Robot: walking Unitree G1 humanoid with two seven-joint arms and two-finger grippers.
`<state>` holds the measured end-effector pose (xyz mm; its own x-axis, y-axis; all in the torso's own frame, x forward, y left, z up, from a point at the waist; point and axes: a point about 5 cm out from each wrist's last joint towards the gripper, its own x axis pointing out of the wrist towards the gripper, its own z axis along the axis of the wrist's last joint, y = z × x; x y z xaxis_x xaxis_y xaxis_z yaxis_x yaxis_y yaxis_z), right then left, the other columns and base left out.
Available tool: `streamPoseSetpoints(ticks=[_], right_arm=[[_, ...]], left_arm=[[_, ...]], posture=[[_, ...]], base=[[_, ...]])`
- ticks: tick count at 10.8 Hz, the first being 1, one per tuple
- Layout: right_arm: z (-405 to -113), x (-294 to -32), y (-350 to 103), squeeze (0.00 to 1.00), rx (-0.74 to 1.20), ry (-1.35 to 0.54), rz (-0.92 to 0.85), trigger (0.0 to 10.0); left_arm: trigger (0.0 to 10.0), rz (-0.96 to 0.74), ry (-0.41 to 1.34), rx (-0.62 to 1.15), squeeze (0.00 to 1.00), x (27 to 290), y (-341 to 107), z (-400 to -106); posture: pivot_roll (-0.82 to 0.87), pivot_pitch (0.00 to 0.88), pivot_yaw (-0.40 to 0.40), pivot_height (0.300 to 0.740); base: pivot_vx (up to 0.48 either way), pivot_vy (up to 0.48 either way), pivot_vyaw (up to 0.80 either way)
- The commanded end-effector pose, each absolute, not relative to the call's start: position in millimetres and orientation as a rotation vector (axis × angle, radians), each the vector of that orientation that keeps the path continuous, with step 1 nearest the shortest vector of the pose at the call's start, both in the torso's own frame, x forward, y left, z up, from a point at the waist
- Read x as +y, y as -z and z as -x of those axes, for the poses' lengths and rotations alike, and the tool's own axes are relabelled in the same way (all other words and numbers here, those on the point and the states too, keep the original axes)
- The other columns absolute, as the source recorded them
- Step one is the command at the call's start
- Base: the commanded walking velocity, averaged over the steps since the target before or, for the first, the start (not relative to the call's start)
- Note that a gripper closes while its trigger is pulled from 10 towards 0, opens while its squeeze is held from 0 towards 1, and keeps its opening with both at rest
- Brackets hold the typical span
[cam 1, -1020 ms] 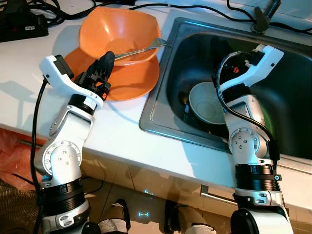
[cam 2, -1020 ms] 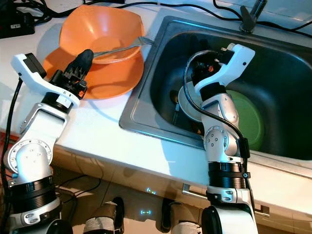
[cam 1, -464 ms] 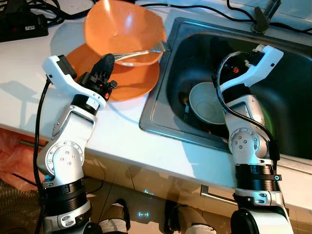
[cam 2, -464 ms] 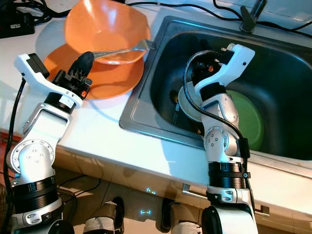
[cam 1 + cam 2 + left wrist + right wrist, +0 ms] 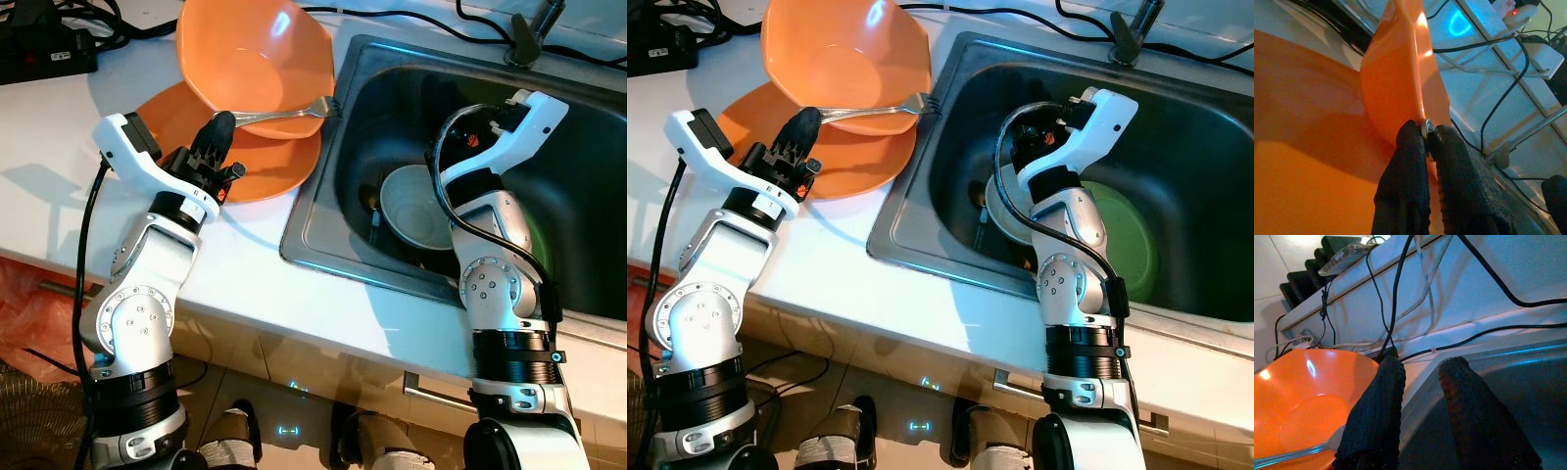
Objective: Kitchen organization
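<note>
Left hand (image 5: 219, 125) clamped on fork (image 5: 279, 116) handle; fork lies across orange bowl, tines reaching sink (image 5: 323, 220) edge; orange bowl (image 5: 253, 54) tilted, resting on plate's far side, touching fork; plate sits on white counter (image 5: 59, 157) just beside sink; right hand (image 5: 1418, 396) raised over sink, fingers (image 5: 1376, 411) parted with nothing between; white bowl (image 5: 416, 206) and green plate (image 5: 1127, 240) lie in sink basin; black cables (image 5: 127, 24) on counter behind bowl.

Left tool (image 5: 1425, 139) clamped, right tool (image 5: 1420, 382) parted
</note>
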<state>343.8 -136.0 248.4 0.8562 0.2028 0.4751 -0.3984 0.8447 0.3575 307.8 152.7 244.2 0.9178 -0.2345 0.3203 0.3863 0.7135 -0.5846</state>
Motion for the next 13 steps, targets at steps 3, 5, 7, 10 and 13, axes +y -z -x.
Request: streamPoseSetpoints(ticks=[3, 5, 7, 10, 13], right_arm=[[-344, -139, -240, 0.0, -0.404, -0.323, -0.455, 10.0], [-344, -138, -240, 0.0, -0.405, -0.328, -0.453, 10.0], [-344, -138, -240, 0.0, -0.403, -0.33, -0.45, 10.0], [-344, -138, -240, 0.0, -0.399, -0.332, -0.447, 10.0], [-344, -138, -239, 0.0, -0.395, -0.332, -0.444, 10.0]], left_arm=[[10.0, 0.705, 0.342, -0.237, 0.0, 151, -246, -301], [10.0, 0.701, 0.347, -0.259, 0.0, 150, -251, -299], [10.0, 0.685, 0.344, -0.267, 0.0, 150, -252, -298], [10.0, 0.696, 0.337, -0.267, 0.99, 151, -252, -297], [10.0, 0.698, 0.338, -0.276, 0.71, 150, -254, -296]], posture=[[0.15, 0.263, -0.066, 0.74], [0.15, 0.264, -0.068, 0.74], [0.15, 0.268, -0.07, 0.74], [0.15, 0.271, -0.072, 0.74], [0.15, 0.271, -0.074, 0.74]], base=[[0.0, 0.0, 0.0], [0.0, 0.0, 0.0], [0.0, 0.0, 0.0], [0.0, 0.0, 0.0], [0.0, 0.0, 0.0]])
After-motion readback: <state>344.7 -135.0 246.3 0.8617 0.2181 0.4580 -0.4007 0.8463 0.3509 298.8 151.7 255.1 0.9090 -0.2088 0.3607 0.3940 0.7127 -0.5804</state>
